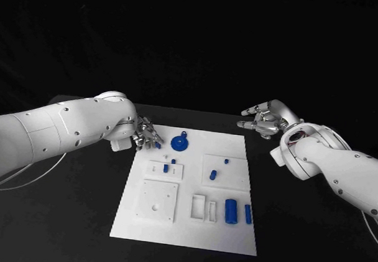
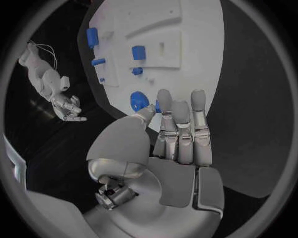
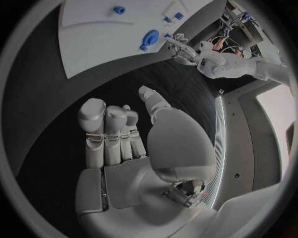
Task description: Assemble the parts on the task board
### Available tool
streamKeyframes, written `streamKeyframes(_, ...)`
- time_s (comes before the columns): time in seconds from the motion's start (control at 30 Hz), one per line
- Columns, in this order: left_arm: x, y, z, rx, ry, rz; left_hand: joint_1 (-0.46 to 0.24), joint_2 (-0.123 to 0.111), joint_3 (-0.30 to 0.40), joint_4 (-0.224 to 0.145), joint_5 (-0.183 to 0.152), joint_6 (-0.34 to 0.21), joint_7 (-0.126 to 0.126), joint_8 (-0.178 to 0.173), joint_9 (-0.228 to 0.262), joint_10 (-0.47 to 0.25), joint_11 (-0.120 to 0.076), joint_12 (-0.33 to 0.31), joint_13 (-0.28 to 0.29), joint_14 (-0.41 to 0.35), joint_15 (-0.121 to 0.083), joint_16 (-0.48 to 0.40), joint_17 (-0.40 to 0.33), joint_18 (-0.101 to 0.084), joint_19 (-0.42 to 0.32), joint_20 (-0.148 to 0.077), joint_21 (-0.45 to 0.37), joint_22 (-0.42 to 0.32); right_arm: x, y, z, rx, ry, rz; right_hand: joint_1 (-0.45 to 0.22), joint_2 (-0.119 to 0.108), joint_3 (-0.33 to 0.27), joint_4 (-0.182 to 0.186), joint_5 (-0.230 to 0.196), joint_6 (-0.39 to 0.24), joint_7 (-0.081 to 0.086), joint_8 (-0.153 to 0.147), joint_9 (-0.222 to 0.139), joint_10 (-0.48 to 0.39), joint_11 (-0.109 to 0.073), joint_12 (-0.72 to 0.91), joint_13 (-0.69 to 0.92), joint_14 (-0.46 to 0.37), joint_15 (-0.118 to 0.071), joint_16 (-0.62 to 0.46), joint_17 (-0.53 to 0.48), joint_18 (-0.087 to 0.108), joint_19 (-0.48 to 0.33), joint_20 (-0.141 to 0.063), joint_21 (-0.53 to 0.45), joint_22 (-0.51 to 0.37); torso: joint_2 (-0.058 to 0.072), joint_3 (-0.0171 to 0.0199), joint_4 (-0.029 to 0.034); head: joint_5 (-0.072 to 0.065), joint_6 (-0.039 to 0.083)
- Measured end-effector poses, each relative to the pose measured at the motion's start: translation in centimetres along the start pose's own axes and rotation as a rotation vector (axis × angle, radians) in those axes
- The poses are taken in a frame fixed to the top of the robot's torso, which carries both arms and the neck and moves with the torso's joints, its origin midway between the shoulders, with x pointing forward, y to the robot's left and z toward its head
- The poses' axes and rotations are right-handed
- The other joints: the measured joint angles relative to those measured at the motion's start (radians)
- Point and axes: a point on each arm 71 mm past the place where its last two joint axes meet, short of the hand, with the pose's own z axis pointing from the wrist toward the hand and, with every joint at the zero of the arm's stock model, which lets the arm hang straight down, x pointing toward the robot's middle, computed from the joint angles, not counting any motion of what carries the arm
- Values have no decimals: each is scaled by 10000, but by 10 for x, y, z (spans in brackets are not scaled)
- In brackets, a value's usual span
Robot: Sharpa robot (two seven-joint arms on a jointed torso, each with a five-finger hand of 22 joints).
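Note:
The white task board [image 1: 189, 231] lies in the middle of the black table. My left hand [image 1: 146, 136] hovers at the board's far left corner, beside a round blue part with a knob [image 1: 179, 145]. In the left wrist view its thumb and a finger [image 2: 163, 106] pinch a small blue part [image 2: 157, 105], mostly hidden, close to the round part [image 2: 138, 101]. My right hand [image 1: 263, 121] hangs over bare table beyond the board's far right corner, its fingers [image 3: 106, 129] apart and holding nothing. Two blue cylinders [image 1: 231, 211] lie near the board's right edge.
Small blue pieces [image 1: 173, 161] stand in the raised blocks mid-board, and two more [image 1: 226, 161] stand to their right. A square plate [image 1: 159, 201] and slotted frames [image 1: 199, 207] sit nearer me. Black table surrounds the board on all sides.

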Motion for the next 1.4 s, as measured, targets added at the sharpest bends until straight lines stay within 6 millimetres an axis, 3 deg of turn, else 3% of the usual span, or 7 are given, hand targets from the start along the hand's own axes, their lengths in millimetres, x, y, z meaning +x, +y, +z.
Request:
streamKeyframes(0.6,26,13,-38,399,-66,-474,-145,-249,286,-285,214,218,210,-80,-270,418,-55,-221,-27,311,-93,-2,196,0,72,-72,196,7,-3,-4,-1,110,-33,47,0,0,0,0,39,1,-1,0,0,0,0,0,2,0,0,0,0,-1,0,0,0,0,-128,6,126,85,-127)
streamKeyframes(0.9,43,12,-49,552,-183,-181,-46,-375,337,-280,272,291,249,-157,-366,638,-70,-348,-36,431,-106,-2,261,0,109,-108,271,6,-1,-6,-1,166,-1,95,-54,54,0,0,116,2,-2,0,0,0,0,0,3,0,0,0,0,0,0,0,0,0,-152,-8,131,168,-168)
streamKeyframes(1.4,62,5,-53,811,-1026,718,-78,-552,574,-267,271,401,281,-254,-434,755,-75,-512,-36,613,-142,-169,369,0,146,-144,313,4,0,-8,-2,223,38,133,-53,53,0,0,115,5,-5,0,0,0,0,0,4,0,0,0,0,-1,0,0,0,7,-135,9,108,233,-222)
